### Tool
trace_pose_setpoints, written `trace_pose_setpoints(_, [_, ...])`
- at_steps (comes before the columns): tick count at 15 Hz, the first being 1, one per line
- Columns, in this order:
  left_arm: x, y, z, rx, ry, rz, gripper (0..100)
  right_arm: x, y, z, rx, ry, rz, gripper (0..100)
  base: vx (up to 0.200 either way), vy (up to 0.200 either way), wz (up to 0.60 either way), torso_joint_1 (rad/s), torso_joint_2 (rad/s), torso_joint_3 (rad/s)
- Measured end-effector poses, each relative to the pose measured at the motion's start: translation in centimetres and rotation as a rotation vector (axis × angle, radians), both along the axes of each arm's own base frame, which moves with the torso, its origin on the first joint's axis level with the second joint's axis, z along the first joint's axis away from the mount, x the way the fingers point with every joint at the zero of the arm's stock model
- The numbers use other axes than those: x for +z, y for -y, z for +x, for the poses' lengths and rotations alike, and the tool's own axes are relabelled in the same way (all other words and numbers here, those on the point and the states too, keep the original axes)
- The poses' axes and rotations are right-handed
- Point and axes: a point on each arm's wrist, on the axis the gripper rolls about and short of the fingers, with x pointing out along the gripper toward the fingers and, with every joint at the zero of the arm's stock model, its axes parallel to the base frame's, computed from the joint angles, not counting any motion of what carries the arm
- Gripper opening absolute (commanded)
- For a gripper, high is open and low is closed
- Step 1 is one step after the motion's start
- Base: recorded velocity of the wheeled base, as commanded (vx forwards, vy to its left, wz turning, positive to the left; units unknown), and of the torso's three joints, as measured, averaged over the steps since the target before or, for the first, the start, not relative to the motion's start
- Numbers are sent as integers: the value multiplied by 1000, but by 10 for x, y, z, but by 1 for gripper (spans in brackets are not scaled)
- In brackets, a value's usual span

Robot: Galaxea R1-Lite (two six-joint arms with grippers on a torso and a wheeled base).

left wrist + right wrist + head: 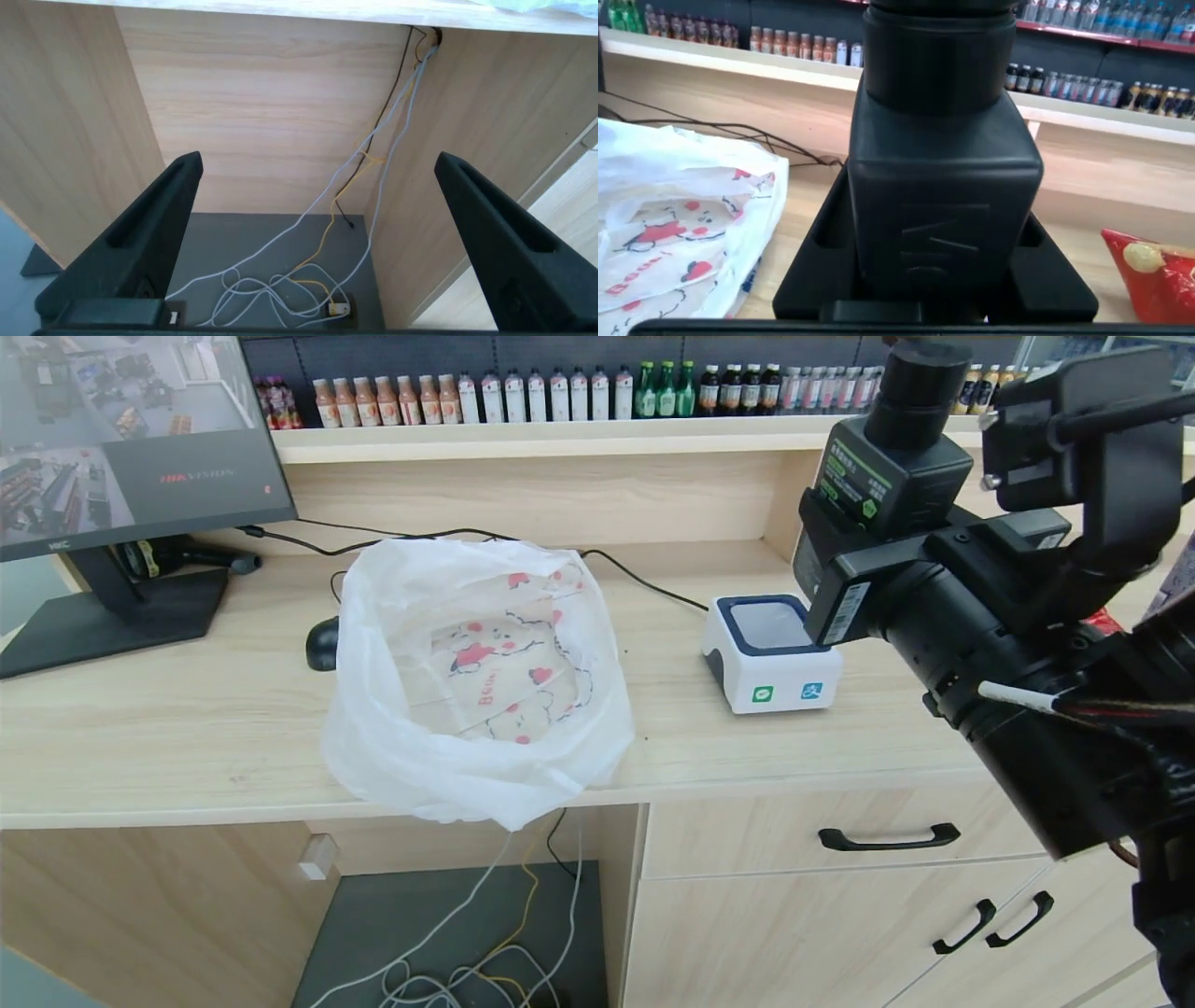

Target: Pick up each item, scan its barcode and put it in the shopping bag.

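A black bottle [887,476] with a green label and a round black cap is tilted above the white barcode scanner [770,653], its printed side facing sideways. My right gripper [882,565] is shut on this bottle [943,187], one finger on each side of its body. The white plastic shopping bag [467,681] stands open on the counter to the left of the scanner, printed with red and white bears [673,215]. My left gripper [318,243] is open and hangs below the counter, facing the knee space.
A monitor [131,448] and a black mouse [322,644] sit at the counter's left. Drink bottles [560,392] line the back shelf. A red snack packet [1158,271] lies at the right. Drawers [887,840] are below, with loose cables [308,271] on the floor under the counter.
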Motion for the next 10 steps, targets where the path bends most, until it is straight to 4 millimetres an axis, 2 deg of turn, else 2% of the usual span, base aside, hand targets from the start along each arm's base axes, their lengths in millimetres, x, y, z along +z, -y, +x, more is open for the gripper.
trace_pose_setpoints(2, [0,0,0,0,0,0,100,2,0,3,18,16,-39,0,0,0,0,0,0,0])
trace_pose_setpoints(7, [0,0,0,0,0,0,100,14,15,27,82,79,-207,0,0,0,0,0,0,0])
trace_pose_setpoints(10, [0,0,0,1,0,0,100,13,32,44,178,155,-392,0,0,0,0,0,0,0])
